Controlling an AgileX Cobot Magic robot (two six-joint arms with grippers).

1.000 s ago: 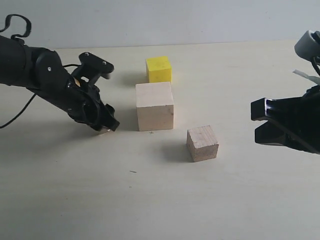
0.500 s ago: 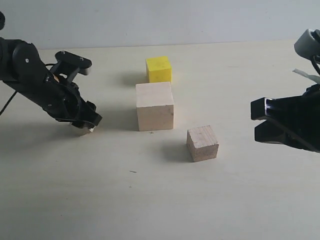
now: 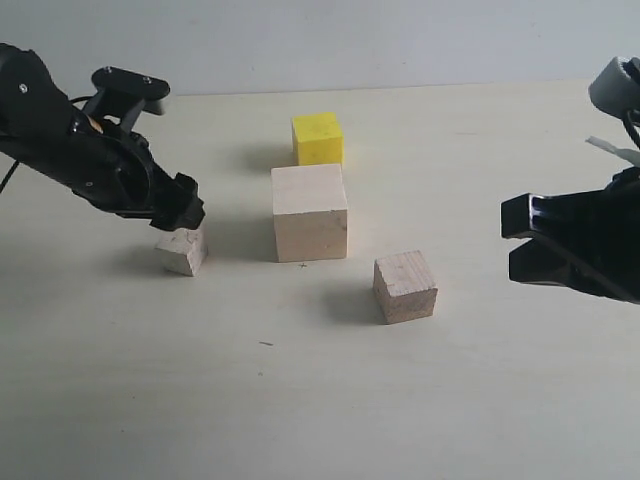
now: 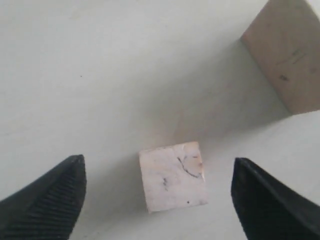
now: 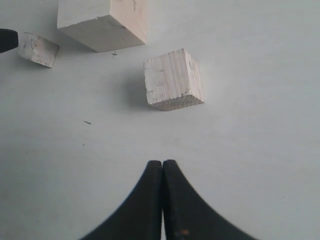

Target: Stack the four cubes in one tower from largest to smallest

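Nearest to us, the slightly smaller brownish wooden cube (image 3: pixel 405 287) sits alone on the pale tabletop (image 3: pixel 300 410). The right gripper (image 5: pixel 162 165) is parked off to its right, clenched tight and holding nothing. A little further back comes the change: the left gripper (image 4: pixel 157 170), which a second ago was down at the table around the smallest pale wooden cube (image 3: pixel 182 250), now hangs above it with jaws spread wide. The cube is released and stands free on the table, to the left of the large pale wooden cube (image 3: pixel 310 212) and apart from it. Behind the large cube, the bright yellow medium cube (image 3: pixel 318 138) rests on the table by itself. We judge that nothing is stacked yet — the little cube is merely set aside, and the large cube's top is bare, ready for the yellow one.
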